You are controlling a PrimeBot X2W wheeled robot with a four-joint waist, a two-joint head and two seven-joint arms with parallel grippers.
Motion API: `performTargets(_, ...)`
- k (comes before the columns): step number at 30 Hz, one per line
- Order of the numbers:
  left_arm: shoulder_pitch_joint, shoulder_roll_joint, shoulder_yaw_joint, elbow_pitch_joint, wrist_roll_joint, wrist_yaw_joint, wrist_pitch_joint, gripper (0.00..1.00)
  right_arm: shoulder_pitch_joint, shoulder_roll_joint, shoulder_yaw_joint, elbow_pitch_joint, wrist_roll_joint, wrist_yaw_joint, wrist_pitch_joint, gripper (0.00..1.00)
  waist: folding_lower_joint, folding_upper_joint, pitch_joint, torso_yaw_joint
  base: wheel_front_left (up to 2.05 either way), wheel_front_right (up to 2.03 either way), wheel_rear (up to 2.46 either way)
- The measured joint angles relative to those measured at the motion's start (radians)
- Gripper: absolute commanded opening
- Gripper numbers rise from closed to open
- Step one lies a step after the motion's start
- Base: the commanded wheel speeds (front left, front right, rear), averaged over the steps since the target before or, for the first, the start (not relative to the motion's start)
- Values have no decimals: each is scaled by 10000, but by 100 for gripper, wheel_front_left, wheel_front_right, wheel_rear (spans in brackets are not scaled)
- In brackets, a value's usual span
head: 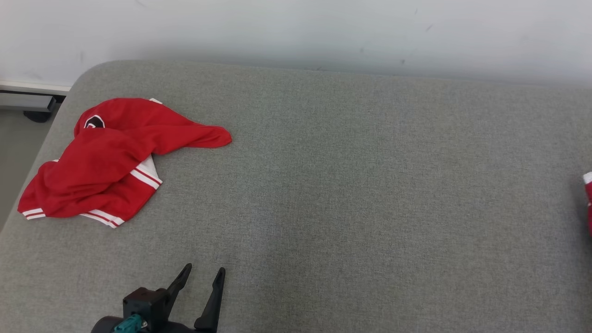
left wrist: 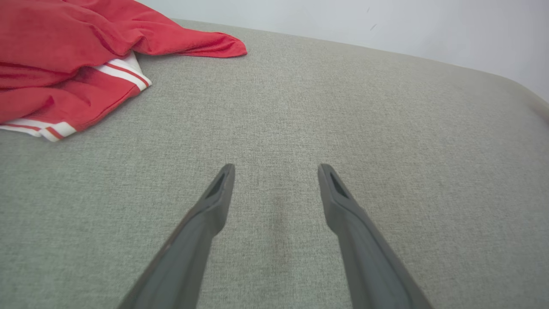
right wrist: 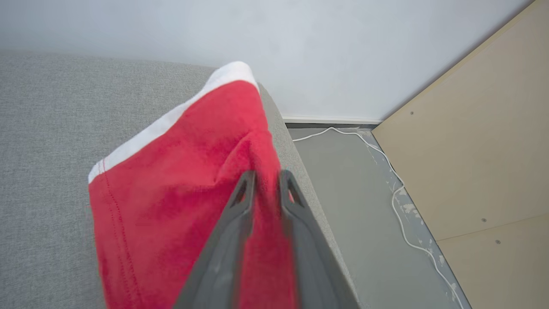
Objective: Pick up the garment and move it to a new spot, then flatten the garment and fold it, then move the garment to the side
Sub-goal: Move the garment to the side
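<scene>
A crumpled red garment with white-striped hems and a dark emblem lies at the far left of the grey cushioned surface; its edge also fills the upper left of the left wrist view. My left gripper hovers open and empty near the front edge, right of and nearer than that garment, fingers spread. My right gripper is shut on a second red garment with a white band, lifted at the surface's right edge. A sliver of this cloth peeks in at the head view's right border.
A pale wall runs behind the surface. In the right wrist view, a grey floor with a white cable lies beyond the right edge, next to a beige panel. A dark base sits off the far left corner.
</scene>
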Motion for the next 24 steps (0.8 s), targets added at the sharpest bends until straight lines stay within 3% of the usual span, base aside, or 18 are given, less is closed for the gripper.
performTargets(13,-195,-19,-27,29,12,-2,90,100,-672,-10,535,-105,-77,40,-711,100,0,0,-108,34,0,0,0)
performTargets(21,-198,-119,-46,123,10,-6,88,100,-1074,477,947,-201,247,639,-1413,100,0,-1,-365,56,0,0,0)
performTargets(24,-201,-121,-21,173,10,-13,-12,100,-1035,1143,963,-326,943,930,-1866,100,0,0,-509,66,0,0,0)
